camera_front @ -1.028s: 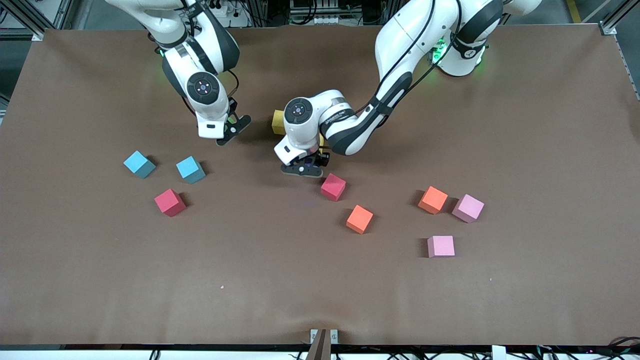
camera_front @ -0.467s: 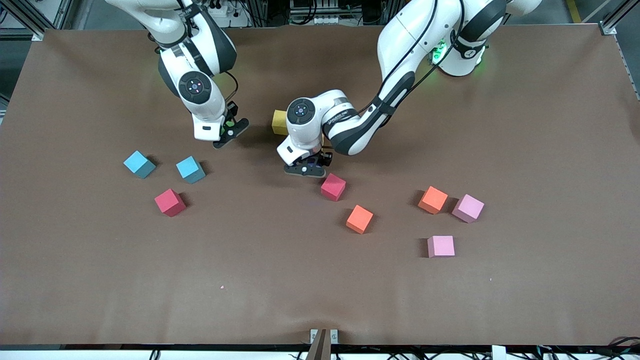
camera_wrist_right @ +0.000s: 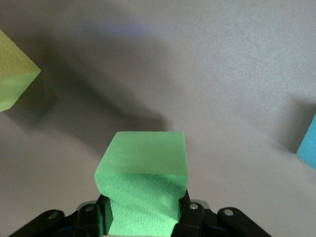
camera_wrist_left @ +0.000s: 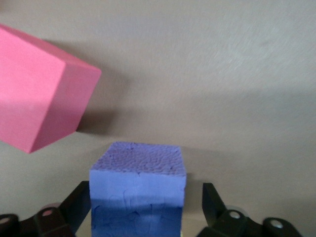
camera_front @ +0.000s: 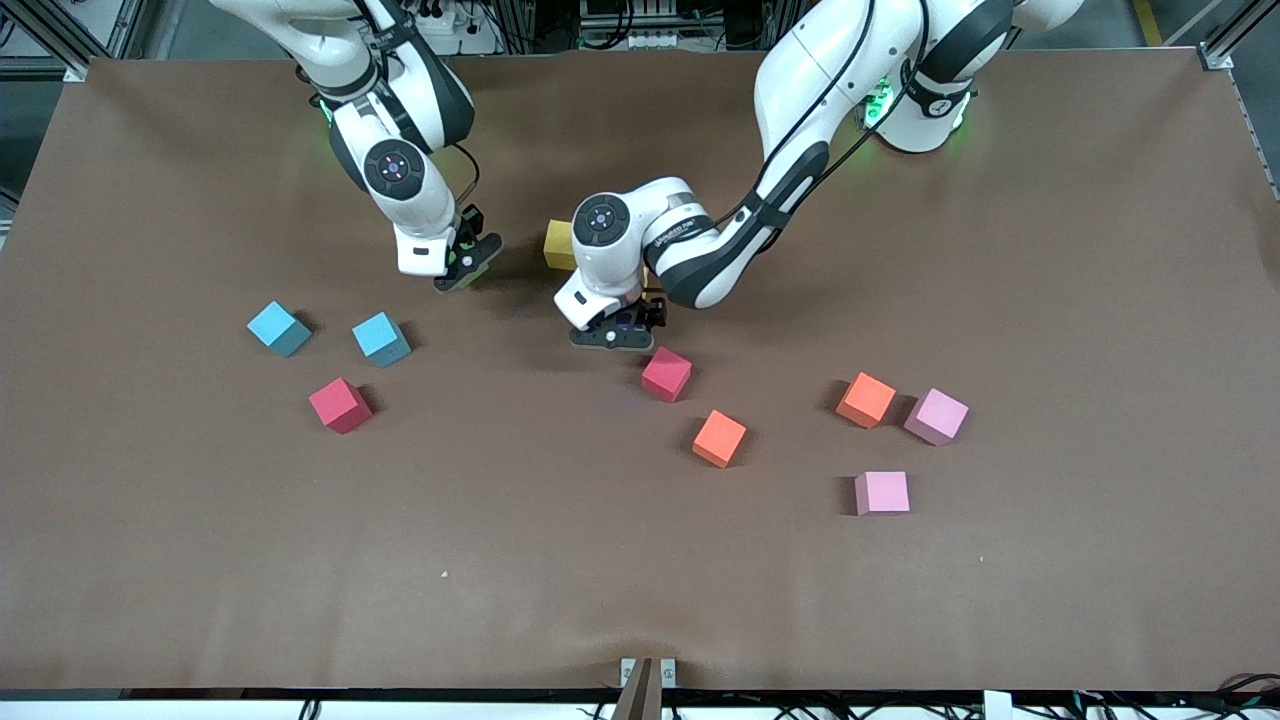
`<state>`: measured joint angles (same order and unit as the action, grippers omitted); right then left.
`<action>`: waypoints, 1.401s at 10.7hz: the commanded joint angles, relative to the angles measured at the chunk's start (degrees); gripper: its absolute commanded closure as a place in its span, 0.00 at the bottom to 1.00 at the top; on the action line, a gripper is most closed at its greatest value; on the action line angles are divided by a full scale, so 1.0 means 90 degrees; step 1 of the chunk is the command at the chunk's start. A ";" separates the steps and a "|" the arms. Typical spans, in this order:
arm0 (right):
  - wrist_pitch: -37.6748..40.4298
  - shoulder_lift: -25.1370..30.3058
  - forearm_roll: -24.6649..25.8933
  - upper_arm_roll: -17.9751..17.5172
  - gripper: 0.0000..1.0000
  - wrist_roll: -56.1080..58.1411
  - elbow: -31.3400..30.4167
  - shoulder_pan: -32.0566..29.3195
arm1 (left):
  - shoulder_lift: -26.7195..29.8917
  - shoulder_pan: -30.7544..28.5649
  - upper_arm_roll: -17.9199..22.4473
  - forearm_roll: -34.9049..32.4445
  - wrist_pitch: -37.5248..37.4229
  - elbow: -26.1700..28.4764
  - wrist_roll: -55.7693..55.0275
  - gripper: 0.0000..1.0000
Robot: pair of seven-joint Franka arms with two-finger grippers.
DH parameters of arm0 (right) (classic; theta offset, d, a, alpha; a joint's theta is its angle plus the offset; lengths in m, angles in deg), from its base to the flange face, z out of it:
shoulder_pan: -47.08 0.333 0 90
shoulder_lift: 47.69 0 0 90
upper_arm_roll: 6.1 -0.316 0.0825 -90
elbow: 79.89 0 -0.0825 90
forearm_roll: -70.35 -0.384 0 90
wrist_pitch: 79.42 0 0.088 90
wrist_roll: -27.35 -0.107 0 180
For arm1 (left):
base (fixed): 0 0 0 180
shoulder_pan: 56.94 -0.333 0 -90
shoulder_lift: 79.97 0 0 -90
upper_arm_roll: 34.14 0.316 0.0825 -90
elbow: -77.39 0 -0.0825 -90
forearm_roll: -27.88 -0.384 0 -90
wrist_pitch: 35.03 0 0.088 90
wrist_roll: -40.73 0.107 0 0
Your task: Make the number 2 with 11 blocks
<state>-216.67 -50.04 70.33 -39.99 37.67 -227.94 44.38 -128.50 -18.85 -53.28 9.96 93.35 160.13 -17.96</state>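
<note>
My left gripper (camera_front: pixel 612 335) (camera_wrist_left: pixel 145 193) stands open low over the table's middle. A purple block (camera_wrist_left: pixel 138 182) sits between its fingers (camera_wrist_left: pixel 212 197) with a gap showing. A red block (camera_front: pixel 666 373) (camera_wrist_left: pixel 39 98) lies just nearer the front camera. My right gripper (camera_front: pixel 465 262) (camera_wrist_right: pixel 143 205) is shut on a green block (camera_wrist_right: pixel 145 158), well above the table. It hangs beside a yellow block (camera_front: pixel 558 245) (camera_wrist_right: pixel 15 74), toward the right arm's end. The number 2 is not in view.
Loose blocks lie nearer the front camera. Toward the right arm's end are two light blue blocks (camera_front: pixel 278 328) (camera_front: pixel 381 338) and a red one (camera_front: pixel 340 404). Toward the left arm's end are two orange (camera_front: pixel 720 437) (camera_front: pixel 866 399) and two pink (camera_front: pixel 936 415) (camera_front: pixel 882 492).
My left gripper has opened and let go of the purple block. The right gripper, still holding the green block, has shifted slightly toward the yellow block.
</note>
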 commanded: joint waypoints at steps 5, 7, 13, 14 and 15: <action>-0.0336 -0.0040 -0.0263 0.0025 0.87 0.0266 0.0178 0.0124 | 0.0812 -0.0589 0.0211 0.0389 -0.0133 -0.0121 -0.1149 0.00; -0.0355 -0.0226 -0.0058 0.0025 0.87 0.1378 0.0666 0.0203 | 0.0764 -0.0628 0.0455 0.0389 -0.0133 -0.0043 -0.2806 0.00; 0.0627 -0.1865 0.1521 0.0416 0.90 0.3336 0.3282 0.0601 | 0.0588 -0.0863 0.0466 0.0525 -0.0133 0.0220 -0.5743 0.00; 0.0970 -0.2167 0.1602 0.0609 0.90 0.3268 0.3605 0.0941 | 0.0559 -0.0863 0.0466 0.0700 -0.0114 0.0260 -0.5754 0.00; 0.1031 -0.2383 0.1574 0.1143 0.90 0.3248 0.3802 0.1593 | 0.0442 -0.0901 0.0466 0.0856 -0.0036 0.0241 -0.5745 0.00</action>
<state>-209.72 -67.06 82.94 -34.59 67.02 -198.44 51.79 -123.91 -26.50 -48.96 15.48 92.33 161.87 -68.78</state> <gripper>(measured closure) 0.476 0.000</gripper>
